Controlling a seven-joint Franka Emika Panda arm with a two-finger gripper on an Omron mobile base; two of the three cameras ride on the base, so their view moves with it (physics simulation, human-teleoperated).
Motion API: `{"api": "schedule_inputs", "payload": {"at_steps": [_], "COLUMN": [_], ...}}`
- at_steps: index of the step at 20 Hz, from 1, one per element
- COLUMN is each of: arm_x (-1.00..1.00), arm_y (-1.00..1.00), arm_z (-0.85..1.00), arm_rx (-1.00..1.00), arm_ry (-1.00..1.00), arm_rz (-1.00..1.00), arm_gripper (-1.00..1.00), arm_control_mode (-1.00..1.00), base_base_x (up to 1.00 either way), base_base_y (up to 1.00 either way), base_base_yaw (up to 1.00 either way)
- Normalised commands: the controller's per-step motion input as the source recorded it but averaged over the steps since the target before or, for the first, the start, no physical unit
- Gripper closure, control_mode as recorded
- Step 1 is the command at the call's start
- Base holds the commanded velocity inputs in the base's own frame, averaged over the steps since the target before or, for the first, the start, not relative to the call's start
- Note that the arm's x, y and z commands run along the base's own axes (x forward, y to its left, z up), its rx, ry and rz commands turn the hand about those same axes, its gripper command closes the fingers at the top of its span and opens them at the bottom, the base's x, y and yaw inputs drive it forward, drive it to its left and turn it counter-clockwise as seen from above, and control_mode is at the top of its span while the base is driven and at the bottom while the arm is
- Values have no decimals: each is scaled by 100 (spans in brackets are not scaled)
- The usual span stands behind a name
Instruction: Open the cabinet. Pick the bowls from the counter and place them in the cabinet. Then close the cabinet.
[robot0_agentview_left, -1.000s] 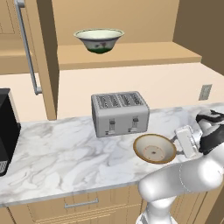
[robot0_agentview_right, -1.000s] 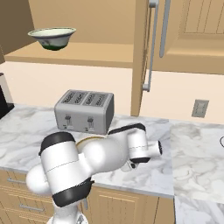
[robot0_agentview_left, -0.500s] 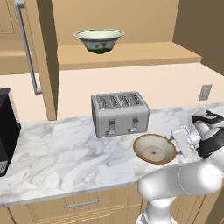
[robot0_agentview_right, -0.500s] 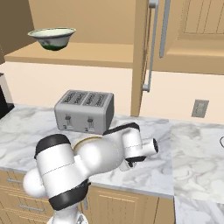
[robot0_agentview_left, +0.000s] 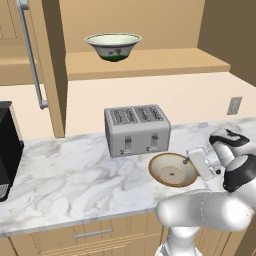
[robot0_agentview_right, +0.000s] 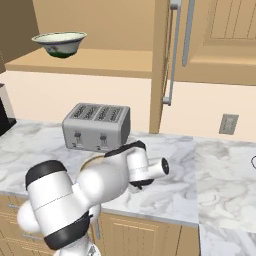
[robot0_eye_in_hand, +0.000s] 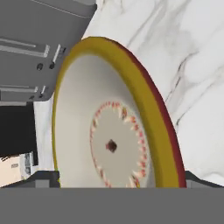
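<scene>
End effector (robot0_agentview_left: 192, 161) low over bench (robot0_agentview_left: 75, 175), jaws spread wide, straddling brown-rimmed bowl (robot0_agentview_left: 173, 170) at its 3 o'clock rim; no grip evident. Bowl just in front of toaster (robot0_agentview_left: 137, 129), near bench front edge. Cream bowl (robot0_agentview_left: 113, 46) on open cabinet shelf (robot0_agentview_left: 165, 60), shelf bare toward 3 o'clock.

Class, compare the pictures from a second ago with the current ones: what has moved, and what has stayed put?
The open claw has edged closer to the brown-rimmed bowl on the counter, its fingertips now either side of the rim; nothing is gripped yet. The arm has swung a little with it. The brown-rimmed bowl has shifted slightly left; the toaster and the cream bowl on the cabinet shelf have not moved.
</scene>
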Motion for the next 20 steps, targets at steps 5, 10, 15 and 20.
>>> {"api": "schedule_inputs", "payload": {"at_steps": [5,10,15,20], "arm_x": [0,0,-25,-80], "arm_y": [80,47,9,-20], "arm_z": [-50,-34,35,99], "arm_rx": [2,2,0,0], "arm_ry": [0,0,-8,-15], "arm_rz": [-3,0,-6,-19], "arm_gripper": [100,100,100,100], "arm_control_mode": [-100,-100,-100,-100], "base_base_x": [0,0,0,0], "base_base_y": [0,0,0,0], "base_base_yaw": [0,0,0,0]}}
